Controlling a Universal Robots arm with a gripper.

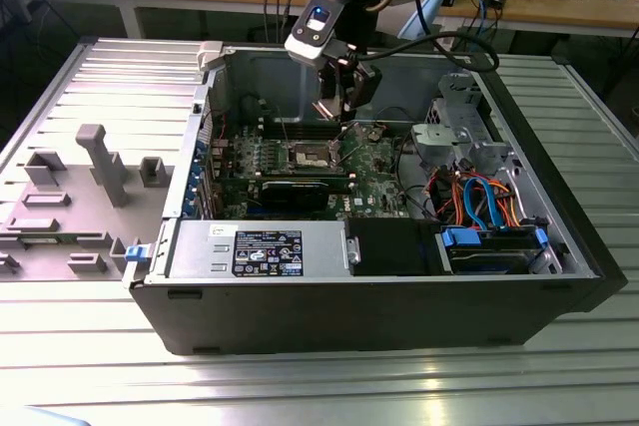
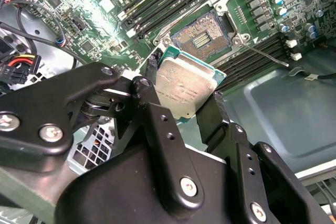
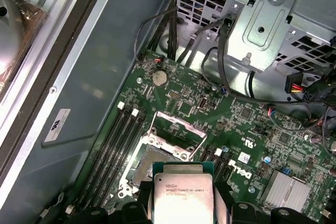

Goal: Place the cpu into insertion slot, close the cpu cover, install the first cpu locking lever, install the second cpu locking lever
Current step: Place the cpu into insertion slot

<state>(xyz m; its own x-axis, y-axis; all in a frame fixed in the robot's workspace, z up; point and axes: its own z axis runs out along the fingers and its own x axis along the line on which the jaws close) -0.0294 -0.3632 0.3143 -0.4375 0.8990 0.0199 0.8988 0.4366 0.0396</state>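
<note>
1. Holding the cpu (image 2: 185, 88) clenched by two opposite edges between the black fingers (image 2: 149, 100) of the gripper (image 2: 181, 98), with the silvery metal face turned up toward both wrist cameras.
2. Hanging the chip in the air over the green motherboard (image 2: 79, 30), near the insertion slot (image 2: 202, 35) but apart from it, touching neither rim nor contacts, and looking tilted against the board in the second wrist view.
3. Leaving the socket bare, dark centre exposed, with the cpu cover (image 3: 170, 148) apparently swung up and open just beyond it in the first wrist view, and a thin metal lever (image 2: 265, 55) standing up unlatched at the socket's side.
4. Working, by the look of it, on the first step: placing the cpu. Cover not yet closed, neither lever latched.
5. Calling, for that placement, for squaring the chip's edges with the socket rim, levelling it, and lowering it straight and gently, probably letting go only once it is lying flat.
6. Reaching down into the open computer case (image 1: 559, 246) in the exterior view, with the long memory slots (image 2: 157, 3) running beside the socket and a drive cage (image 1: 459, 122) with coloured cables toward the exterior view's right.
</note>
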